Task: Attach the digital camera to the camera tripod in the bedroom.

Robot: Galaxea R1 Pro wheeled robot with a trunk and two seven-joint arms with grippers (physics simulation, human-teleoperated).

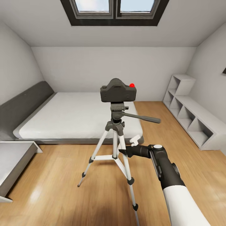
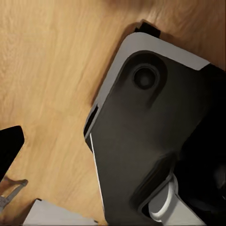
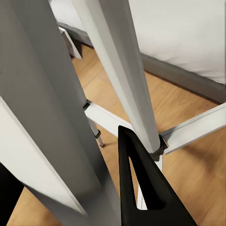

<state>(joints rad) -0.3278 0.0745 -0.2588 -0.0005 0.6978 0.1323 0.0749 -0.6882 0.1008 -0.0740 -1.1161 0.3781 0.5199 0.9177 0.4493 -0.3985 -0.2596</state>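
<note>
- digital camera (image 1: 118, 90) seated on camera tripod (image 1: 115, 138) head, frame centre
- right gripper (image 1: 123, 152) at tripod legs, lower centre; grip state unclear
- left gripper: can't tell

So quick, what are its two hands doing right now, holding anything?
Left gripper: cannot be told from these pictures.
Right gripper: at the camera tripod, low by its legs; one dark finger shows beside a leg, but open or closed cannot be told.
</note>
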